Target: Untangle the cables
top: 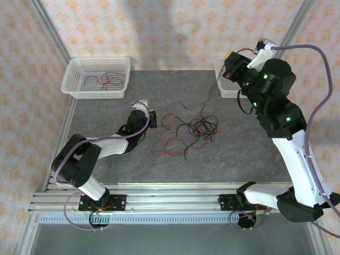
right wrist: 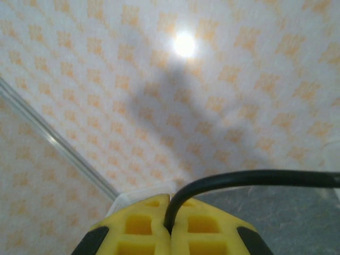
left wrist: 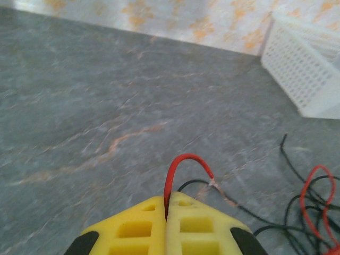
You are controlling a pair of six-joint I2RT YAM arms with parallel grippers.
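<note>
I had the left gripper (left wrist: 166,206) clamped on a red cable (left wrist: 183,158) arching past its tips and the right gripper (right wrist: 170,204) clamped on a black cable (right wrist: 249,178), mid-separation; next, I judged, pull both clear of the tangle (top: 186,130).

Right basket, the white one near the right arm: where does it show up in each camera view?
Top external: right basket at the far right of the table, partly behind the right arm.
Left wrist: upper right corner, beyond the cables.
Right wrist: white edge at the far right of the view, probably its rim.
Shared landmark: the orange-patterned wall.
</note>
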